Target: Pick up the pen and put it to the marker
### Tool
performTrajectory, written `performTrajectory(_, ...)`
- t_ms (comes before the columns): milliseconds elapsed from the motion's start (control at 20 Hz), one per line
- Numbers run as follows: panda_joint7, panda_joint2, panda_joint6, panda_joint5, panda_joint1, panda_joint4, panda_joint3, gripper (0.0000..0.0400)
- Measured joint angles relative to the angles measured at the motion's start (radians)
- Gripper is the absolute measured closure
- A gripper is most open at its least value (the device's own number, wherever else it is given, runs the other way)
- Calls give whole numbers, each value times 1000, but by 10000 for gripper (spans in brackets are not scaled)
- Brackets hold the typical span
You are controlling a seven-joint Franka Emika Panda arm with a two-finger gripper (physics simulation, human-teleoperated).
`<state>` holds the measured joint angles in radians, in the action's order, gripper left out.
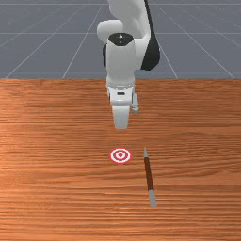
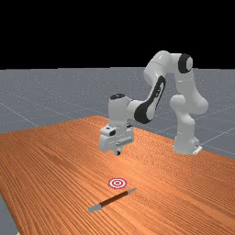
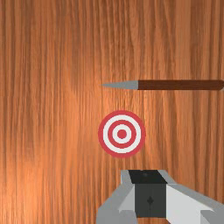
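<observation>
Fingers [image 3: 150,193] closed, empty, above tabletop [image 1: 56,188]. Risk: descent w/o opening + turning crosswise to pen [image 3: 179,85] prob. jams or rolls it, poss. over nearby marker [image 3: 121,134].

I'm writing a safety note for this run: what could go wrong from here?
The gripper hangs above the table, off to one side of the pen, so coming straight down would probably miss it. The pen is slim and lies flat, so it might roll or slip if nudged. Its pointed end lies near the red-and-white marker, so a sloppy lift could perhaps drag the tip across it.
</observation>
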<state>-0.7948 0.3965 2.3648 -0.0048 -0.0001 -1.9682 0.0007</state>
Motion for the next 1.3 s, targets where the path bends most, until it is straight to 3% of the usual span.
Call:
performTrajectory(150,-17,2,-1,35,-13,1,13,400)
performTrajectory(250,38,5,0,7,6,4,-5,400)
performTrajectory(350,14,32,-89,5,2,64,0,400)
performTrajectory(450,14,8,-70,5,2,41,0,400)
performTrajectory(550,57,-24,-80,-45,22,33,-18,400)
performTrajectory(600,19,-55,-50,-1,4,7,-3,400)
performTrajectory(650,48,-57,-122,-36,17,45,-13,400)
performTrajectory(800,39,-91,-170,-3,8,66,-5,400)
performTrajectory(1050,21,97,-359,-3,7,390,-3,400)
performTrajectory(1100,51,134,-323,1,10,438,-7,400)
performTrajectory(1300,37,383,-492,-27,19,855,-18,400)
